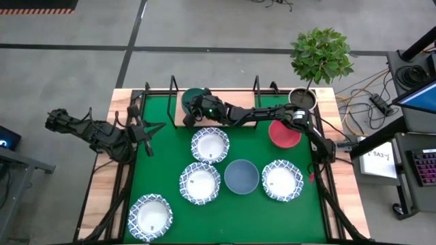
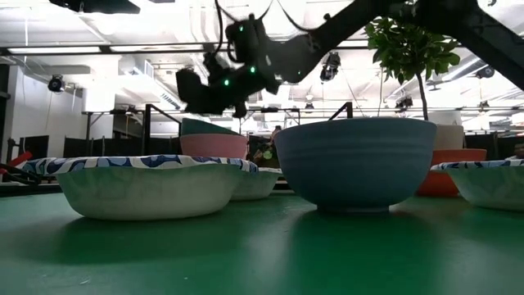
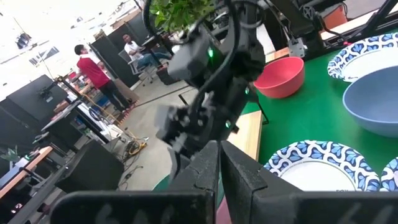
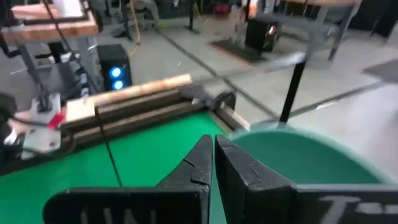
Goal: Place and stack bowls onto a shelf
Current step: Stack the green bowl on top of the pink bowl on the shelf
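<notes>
Four white bowls with blue patterned rims sit on the green mat, and the near-left one has its rim just short of the bottom of the overhead picture. The others lie at and. Between the last two stands the grey-blue bowl, smooth and faintly ribbed on its wall in the low view. The red bowl is covered only at its far edge by the right arm crossing above it.

On the shelf, a pale wood board with thin black wire uprights at the back of the counter, the dark green bowl rests inside the pink bowl; from above the pink one is hidden altogether, and only its side and a green sliver over it show from counter height.

The right claw hangs just over the green bowl's near edge. Its own camera shows the two dark fingers pressed narrowly together, gripping nothing, with the green rim blurred beside them.

The left claw waits over the mat's left edge, its fingers nearly touching and empty.

A white plant pot with leafy green stems stands at the back right corner.
</notes>
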